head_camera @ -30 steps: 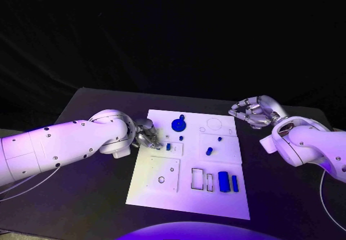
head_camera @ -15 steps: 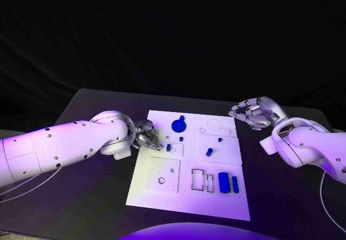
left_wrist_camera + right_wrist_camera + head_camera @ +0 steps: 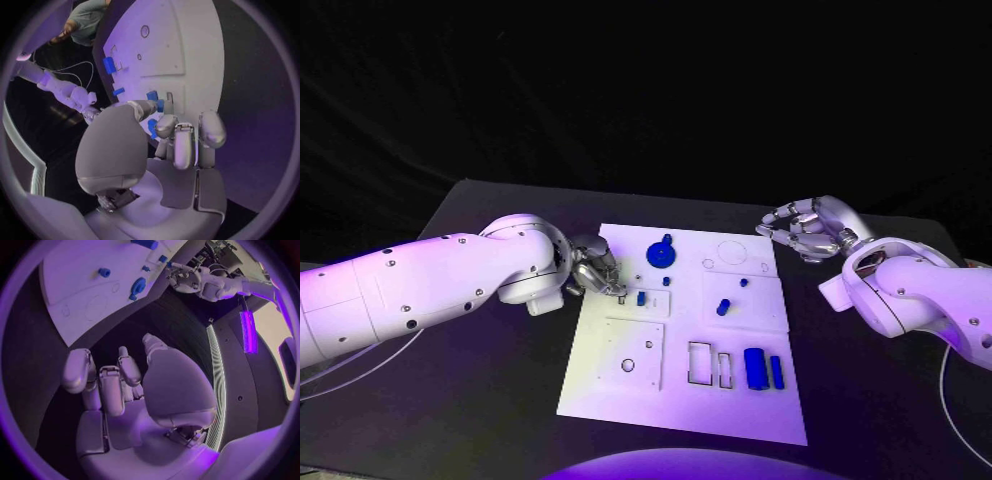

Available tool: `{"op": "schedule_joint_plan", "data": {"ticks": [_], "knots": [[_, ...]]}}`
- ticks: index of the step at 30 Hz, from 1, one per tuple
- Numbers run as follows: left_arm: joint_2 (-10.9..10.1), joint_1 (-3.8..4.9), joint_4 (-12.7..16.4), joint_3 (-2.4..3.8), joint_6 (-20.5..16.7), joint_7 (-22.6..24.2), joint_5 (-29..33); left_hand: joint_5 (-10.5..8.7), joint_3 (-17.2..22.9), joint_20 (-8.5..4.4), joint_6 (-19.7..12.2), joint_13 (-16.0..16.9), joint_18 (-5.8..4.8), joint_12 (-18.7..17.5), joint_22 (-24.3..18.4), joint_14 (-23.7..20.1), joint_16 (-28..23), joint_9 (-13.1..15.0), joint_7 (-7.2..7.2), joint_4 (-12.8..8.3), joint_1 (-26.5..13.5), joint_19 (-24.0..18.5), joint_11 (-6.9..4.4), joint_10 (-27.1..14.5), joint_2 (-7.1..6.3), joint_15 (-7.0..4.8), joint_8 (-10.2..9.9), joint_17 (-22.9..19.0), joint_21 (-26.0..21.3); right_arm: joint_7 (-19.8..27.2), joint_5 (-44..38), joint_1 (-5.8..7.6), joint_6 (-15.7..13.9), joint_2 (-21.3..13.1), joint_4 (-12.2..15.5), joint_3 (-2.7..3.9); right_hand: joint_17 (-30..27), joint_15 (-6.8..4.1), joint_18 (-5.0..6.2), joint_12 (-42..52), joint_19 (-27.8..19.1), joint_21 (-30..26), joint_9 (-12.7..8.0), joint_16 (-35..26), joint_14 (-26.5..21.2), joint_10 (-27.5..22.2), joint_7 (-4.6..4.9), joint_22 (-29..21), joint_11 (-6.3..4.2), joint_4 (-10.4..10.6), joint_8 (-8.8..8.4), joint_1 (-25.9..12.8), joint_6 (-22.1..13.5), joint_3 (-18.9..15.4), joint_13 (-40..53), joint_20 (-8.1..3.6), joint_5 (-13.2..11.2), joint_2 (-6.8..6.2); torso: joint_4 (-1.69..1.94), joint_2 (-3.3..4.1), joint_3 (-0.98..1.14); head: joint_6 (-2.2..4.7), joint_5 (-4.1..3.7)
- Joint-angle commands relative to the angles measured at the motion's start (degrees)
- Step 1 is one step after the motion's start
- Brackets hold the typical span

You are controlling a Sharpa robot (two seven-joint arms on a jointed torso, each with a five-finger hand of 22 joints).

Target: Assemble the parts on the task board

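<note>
- While its fingers curl down at the left edge of the task board (image 3: 678, 395), the left hand (image 3: 596, 268) has its fingertips (image 3: 164, 106) at a small blue part (image 3: 640, 298) near that edge; from the left wrist view the tips seem to touch or pinch this piece, but whether it is truly grasped I cannot tell.
- Another blue piece (image 3: 152, 127) shows just under that hand's fingers in the left wrist view, close against them.
- Across the table (image 3: 473, 400), the right hand (image 3: 808, 228) is off the board's far right corner, fingers curled in on nothing, part open and apart from every part.
- On the board, a round blue part (image 3: 659, 254) with a knob lies at the far end, just beyond the left hand.
- A small blue part (image 3: 743, 282) and a slightly larger one (image 3: 723, 307) lie near the middle of the board, towards its right side.
- Two long blue parts (image 3: 762, 369) lie side by side near the board's right edge at the near end, beside two empty rectangular slots (image 3: 710, 364).
- A raised square plate (image 3: 632, 350) with a round hole sits on the board's near left part.
- The board itself lies flat in the middle of the black table, between the two arms.
</note>
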Motion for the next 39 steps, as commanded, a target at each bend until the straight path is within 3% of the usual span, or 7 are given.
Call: {"op": "schedule_joint_plan", "data": {"ticks": [1, 7, 13, 20, 24, 34, 39], "knots": [[0.0, 0.98, -0.2, 0.13, 4.0, 0.2, 2.1, 0.24, 8.4, 0.38, 0.6, -0.1, 0.1, -0.2, -0.1, 3.5, 0.1, 0.4, 0.06, -8.8, -0.3, 0.0, 0.03, 0.5, -0.15, 0.53, 0.2, 4.9, 0.1, 0.3, -0.2, -0.07, 0.7, 0.1, -0.1, 0.0, 0.6, -0.31, 0.34, 0.0, -0.2, -0.3, 0.1, -0.2, 2.6, -0.3, -0.13, 0.0, -0.04, 0.0, 0.19, -0.1, -0.4, -0.4, 0.0, -0.15, 0.3, 0.63, 0.0, 0.03, -0.01, 0.04, 0.07], [0.4, 2.82, -1.5, 0.22, 7.0, 0.2, 3.2, 0.24, 8.5, 0.38, 0.6, -0.3, 0.1, -0.3, -0.1, 3.5, 0.1, 0.4, 0.07, -8.9, -0.3, 0.0, 0.04, 0.5, -0.13, 0.54, 0.2, 4.9, 0.1, 0.3, -0.2, -0.18, 0.7, 0.2, -0.3, 0.0, 0.6, -0.31, 0.34, -0.1, -0.2, -0.3, 0.1, -0.2, 2.6, -0.3, -0.13, 0.0, -0.04, 0.0, 0.22, -0.2, -0.4, -0.4, -0.1, -0.15, 0.3, 0.65, 0.01, 0.06, -0.03, 0.14, 0.14], [1.5, 3.7, -3.5, 0.22, 11.6, -0.1, 6.1, -0.32, 9.6, 0.49, 0.1, -1.6, 0.28, -1.2, -1.0, 3.5, 0.1, 0.5, 0.42, -9.2, -1.2, -0.7, 0.38, -0.3, 0.95, 0.78, -0.1, 4.8, -0.3, 0.3, -0.2, -0.23, 0.7, 0.2, -0.3, 0.0, 0.6, -0.31, 0.34, -0.1, -0.2, -0.3, 0.1, -0.2, 2.6, -0.3, -0.13, 0.0, -0.04, 0.0, 0.22, -0.2, -0.4, -0.4, -0.1, -0.15, 0.3, 0.65, 0.0, 0.06, -0.02, 0.06, 0.18], [3.2, 4.35, -6.9, 0.02, 18.5, -0.6, 9.7, -1.96, 9.9, 0.96, -2.7, -3.3, 0.53, -2.1, -2.1, 3.4, -0.1, 3.0, 0.96, -9.1, -4.2, -1.8, 1.0, -2.2, 5.12, 1.32, 1.2, 4.5, -1.1, 0.3, -0.2, -0.25, 0.7, 0.3, -0.3, 0.0, 0.6, -0.31, 0.33, 0.0, -0.2, -0.3, 0.0, -0.2, 2.6, -0.3, -0.13, 0.0, -0.04, 0.0, 0.26, -0.2, -0.4, -0.5, 0.0, -0.15, 0.3, 0.68, 0.07, -0.01, 0.03, -0.15, 0.27], [4.5, 4.65, -9.1, -0.48, 22.4, -1.0, 11.4, -2.76, 10.1, 1.12, -3.8, -3.7, 0.65, -2.2, -2.6, 3.2, -0.3, 4.2, 1.16, -9.3, -5.3, -2.3, 1.18, -2.9, 6.55, 1.49, 1.9, 4.1, -1.5, 0.3, -0.2, -0.26, 0.7, 0.3, -0.3, 0.0, 0.6, -0.31, 0.34, 0.0, -0.2, -0.3, 0.0, -0.2, 2.6, -0.3, -0.13, 0.0, -0.05, 0.0, 0.27, -0.2, -0.4, -0.5, 0.0, -0.15, 0.4, 0.68, 0.06, -0.03, 0.01, -0.2, 0.3], [6.8, 4.83, -10.5, -1.48, 23.3, -1.3, 7.5, -2.99, 11.6, 1.32, -6.0, -2.5, 0.75, -0.5, -3.0, 3.0, -0.4, 7.6, 1.35, -10.7, -8.6, -2.7, 1.41, -3.7, 8.98, 1.71, 4.3, 3.8, -1.7, 0.3, -0.2, -0.29, 0.6, 0.3, -0.3, 0.0, 0.6, -0.31, 0.34, 0.0, -0.2, -0.3, 0.0, -0.2, 2.6, -0.3, -0.14, 0.0, -0.05, 0.0, 0.29, -0.2, -0.4, -0.5, 0.0, -0.15, 0.4, 0.69, 0.04, 0.03, -0.06, -0.31, 0.34], [7.6, 4.85, -10.4, -1.68, 23.0, -1.1, 3.9, -3.0, 12.2, 1.34, -6.6, -2.3, 0.76, 0.0, -3.0, 3.0, -0.4, 8.5, 1.34, -11.7, -9.0, -2.7, 1.4, -3.9, 8.68, 1.72, 5.0, 3.8, -1.7, 0.3, -0.2, -0.31, 0.6, 0.3, -0.3, 0.0, 0.7, -0.31, 0.35, 0.0, -0.2, -0.4, 0.0, -0.2, 2.6, -0.3, -0.14, 0.0, -0.05, 0.0, 0.31, -0.2, -0.4, -0.5, 0.0, -0.15, 0.4, 0.7, 0.0, 0.11, -0.1, -0.3, 0.34]]}}
